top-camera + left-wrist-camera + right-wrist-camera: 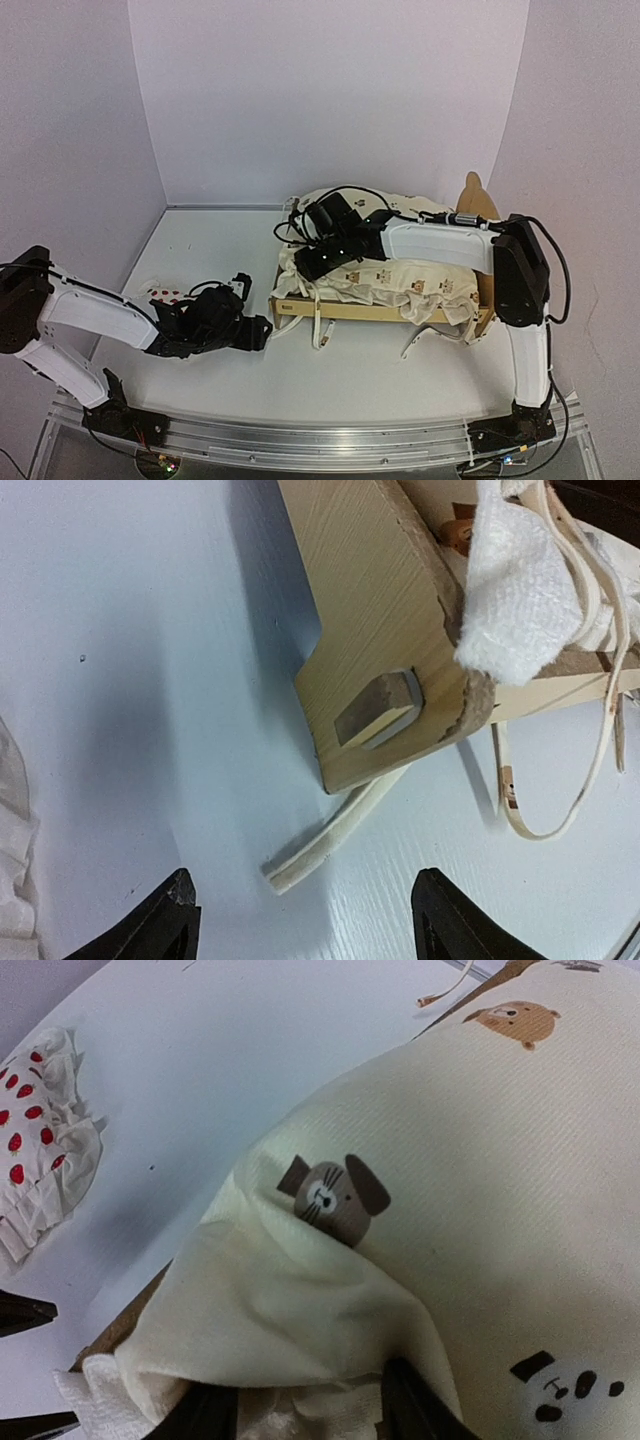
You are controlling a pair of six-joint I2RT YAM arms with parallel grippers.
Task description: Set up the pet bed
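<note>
**A:** How many robot arms are there?

**B:** Two, a left arm (95, 315) and a right arm (440, 240). Each ends in one gripper, so there are two of those: the left gripper (302, 880) and the right gripper (305, 1400).

**A:** And the bedding?

**B:** One wooden pet bed (360, 312), one cream quilt (420, 280) and one white pillow (170, 293) with red dots. They are all on one white table (380, 380).

**A:** Anything smaller to count?

**B:** Cream ties hang off the quilt. Two show clearly from above, one tie (321, 328) and a second tie (416, 344). Any others are too tangled to count. The right wrist view shows three printed animal faces on the quilt: one bear (515, 1022), one dog (333, 1192) and one panda (562, 1385).
</note>
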